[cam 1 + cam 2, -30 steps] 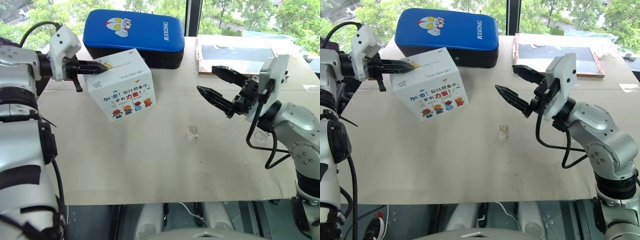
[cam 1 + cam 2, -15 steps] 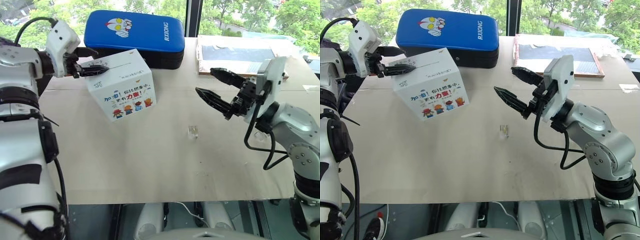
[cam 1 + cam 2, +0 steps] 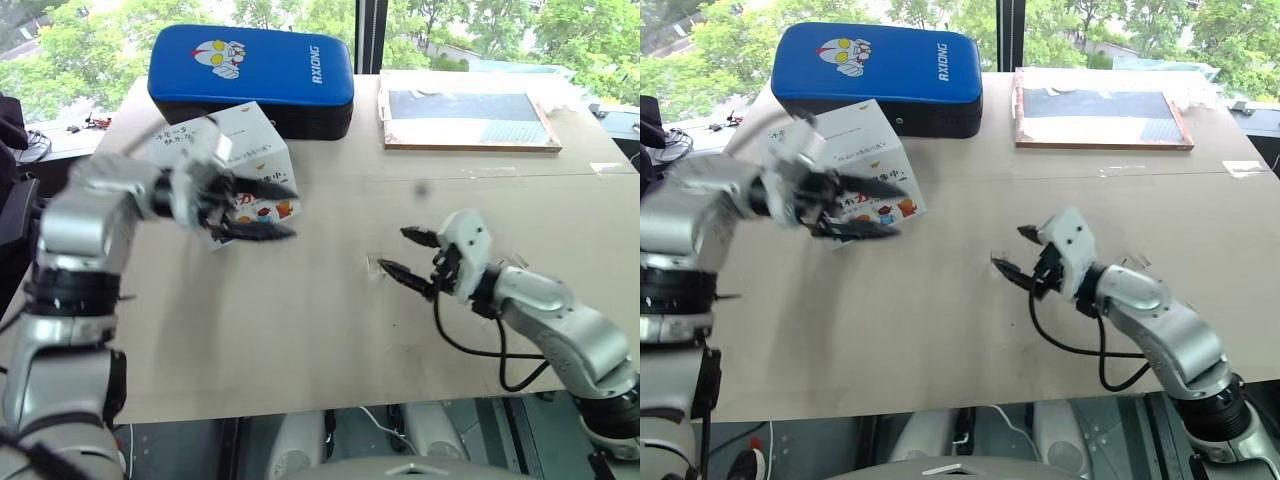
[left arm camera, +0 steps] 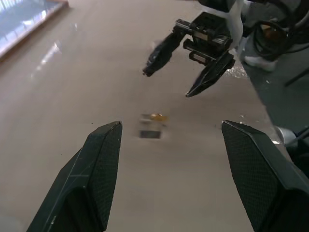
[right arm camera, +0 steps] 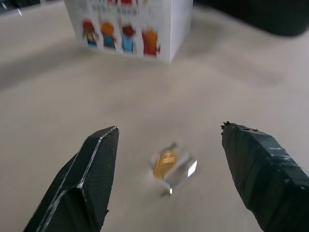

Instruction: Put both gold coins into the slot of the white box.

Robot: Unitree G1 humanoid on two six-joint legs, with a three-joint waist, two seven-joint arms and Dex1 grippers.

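Since the gold coin [image 5: 165, 163] left on the table is a tiny thin disc, I'd guess it weighs almost nothing, is rigid, and is slick enough to skate away if a fingertip nudges it. It seems to lean against a small clear plastic piece [image 5: 179, 173], so pinching it by its edges, one fingertip either side, looks like the way to go, though that clear bit may get dragged along.

Right gripper [image 3: 408, 252] sits low near the centre of the frame with its fingers spread and nothing between them, just beside the coin's spot. Left gripper [image 3: 262, 208] is also released and empty, hanging in front of the white box [image 3: 262, 153] in the upper left of the frame. I can't make out the slot anywhere, and I only spot one coin, so I can't tell where the second one is.

Views differ a lot. From the head cameras the coin is barely a speck. The right wrist view shows its gold face and the clear piece touching it, with the box's cartoon side behind. The left wrist view catches the coin [image 4: 155, 117] on the table from the other side, with the right gripper [image 4: 166, 83] beyond it.
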